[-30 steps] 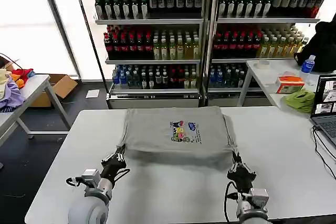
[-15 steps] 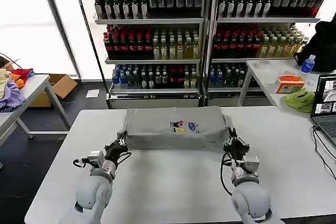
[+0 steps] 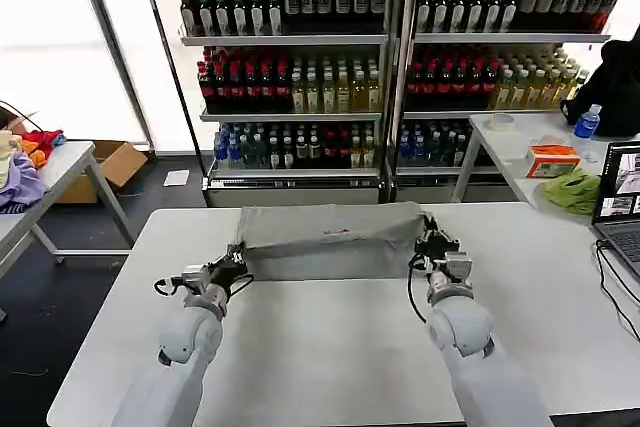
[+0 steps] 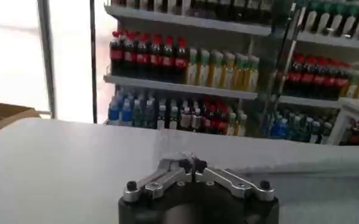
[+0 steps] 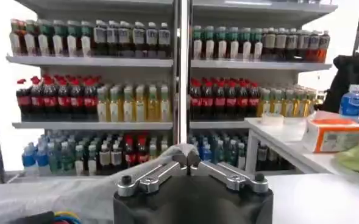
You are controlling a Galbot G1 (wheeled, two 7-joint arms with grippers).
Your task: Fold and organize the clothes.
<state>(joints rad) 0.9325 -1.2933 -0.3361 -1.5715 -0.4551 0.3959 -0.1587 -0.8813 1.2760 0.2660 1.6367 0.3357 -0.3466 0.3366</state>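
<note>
A light grey shirt (image 3: pixel 330 242) lies folded into a narrow band across the far half of the white table (image 3: pixel 330 347); a sliver of its chest print shows along the top fold. My left gripper (image 3: pixel 236 259) is shut on the shirt's near left corner. My right gripper (image 3: pixel 432 244) is shut on the near right corner. In the left wrist view the left gripper (image 4: pixel 192 163) has its jaws pressed together on a bit of grey cloth. Grey fabric (image 5: pixel 106 182) drapes over the closed right gripper (image 5: pixel 186 161) in the right wrist view.
Drink shelves (image 3: pixel 390 67) stand behind the table. A side table at the right holds a laptop (image 3: pixel 620 207), a lime-green cloth (image 3: pixel 575 190) and an orange box (image 3: pixel 552 160). At the left another table carries purple and orange garments (image 3: pixel 20 167).
Both grippers have carried the shirt's near edge away from me toward the far edge, folding it over. The chest print, fully visible a second ago, is now almost hidden.
</note>
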